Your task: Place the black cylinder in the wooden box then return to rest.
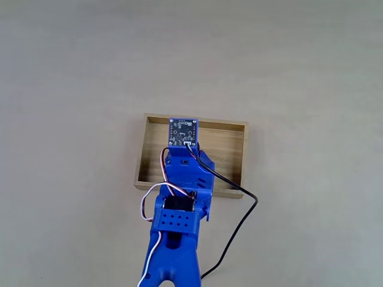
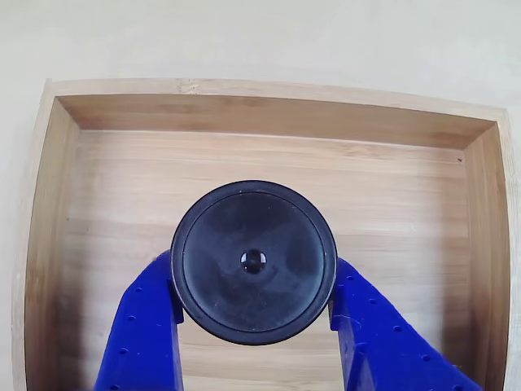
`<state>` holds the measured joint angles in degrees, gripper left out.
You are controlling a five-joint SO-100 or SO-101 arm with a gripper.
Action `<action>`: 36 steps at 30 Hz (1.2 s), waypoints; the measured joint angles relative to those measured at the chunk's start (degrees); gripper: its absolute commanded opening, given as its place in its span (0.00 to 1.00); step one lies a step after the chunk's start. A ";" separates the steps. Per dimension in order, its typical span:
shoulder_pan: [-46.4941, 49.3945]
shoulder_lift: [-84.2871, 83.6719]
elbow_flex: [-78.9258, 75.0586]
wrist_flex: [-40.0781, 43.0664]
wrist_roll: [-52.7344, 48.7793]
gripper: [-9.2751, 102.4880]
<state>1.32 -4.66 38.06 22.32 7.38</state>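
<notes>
In the other view, the black cylinder [image 2: 253, 261] shows its round top with a small central dimple. My gripper [image 2: 253, 290] is shut on it, and a blue finger [image 2: 145, 326] presses each side. It hangs over the middle of the wooden box [image 2: 269, 118], above the grained floor; whether it touches the floor I cannot tell. In the fixed view my blue arm [image 1: 182, 179] reaches from the bottom edge over the wooden box [image 1: 230, 149], and its wrist hides the cylinder.
The box stands on a plain beige tabletop [image 1: 311, 72] with open room on all sides. A black cable [image 1: 239, 218] loops from the arm across the box's near right corner. A small circuit board [image 1: 183, 132] sits on the wrist.
</notes>
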 measured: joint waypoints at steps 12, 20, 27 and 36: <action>1.41 0.88 -0.88 0.00 -1.05 0.25; 1.41 1.85 -0.88 0.00 -1.05 0.25; 1.41 1.85 -0.88 0.00 -1.05 0.29; 1.41 1.85 -0.88 0.00 -1.05 0.31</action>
<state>2.72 -2.81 37.18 22.32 6.33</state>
